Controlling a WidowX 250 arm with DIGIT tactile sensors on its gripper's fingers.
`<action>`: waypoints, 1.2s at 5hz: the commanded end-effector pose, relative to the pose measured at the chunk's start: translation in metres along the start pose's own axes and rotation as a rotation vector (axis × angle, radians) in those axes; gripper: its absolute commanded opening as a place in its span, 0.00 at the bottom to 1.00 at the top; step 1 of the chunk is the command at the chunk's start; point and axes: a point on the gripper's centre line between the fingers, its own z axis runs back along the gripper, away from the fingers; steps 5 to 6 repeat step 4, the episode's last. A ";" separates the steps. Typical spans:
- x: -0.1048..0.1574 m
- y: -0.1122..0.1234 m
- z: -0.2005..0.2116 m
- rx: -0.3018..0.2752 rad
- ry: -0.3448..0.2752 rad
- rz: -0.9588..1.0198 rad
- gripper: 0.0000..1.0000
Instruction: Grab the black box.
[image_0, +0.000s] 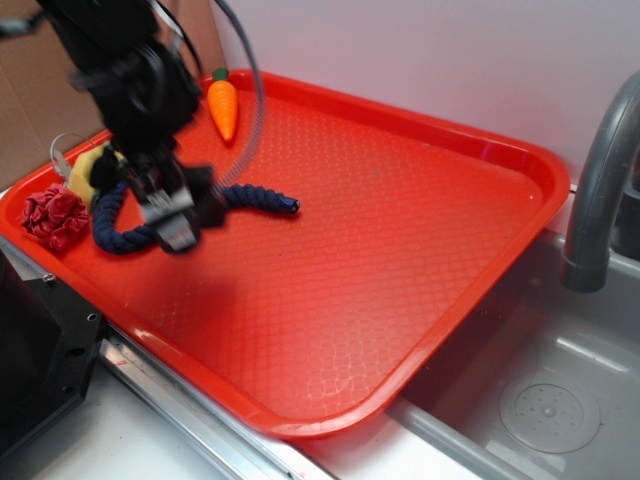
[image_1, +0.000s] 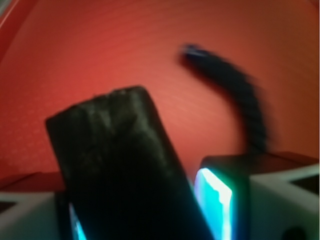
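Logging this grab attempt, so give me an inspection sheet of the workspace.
Surface: textured red plastic tray over a grey sink.
Job's things: matte black rectangular box, between the gripper's fingers, tilted.
Clutter: dark navy braided rope; orange toy carrot; crumpled red cloth; yellow item, partly hidden.
Grippers: gripper closed on the box; image blurred.
Cables: grey cable along the arm.
Surroundings: grey faucet, white wall.

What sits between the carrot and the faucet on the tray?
Nothing. In the exterior view the stretch of red tray from the carrot toward the faucet is bare; the rope lies nearer the tool.
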 end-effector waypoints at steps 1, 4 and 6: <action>-0.013 0.044 0.108 0.051 0.052 0.494 0.00; 0.005 0.039 0.105 0.082 -0.008 0.532 0.00; 0.005 0.039 0.105 0.082 -0.008 0.532 0.00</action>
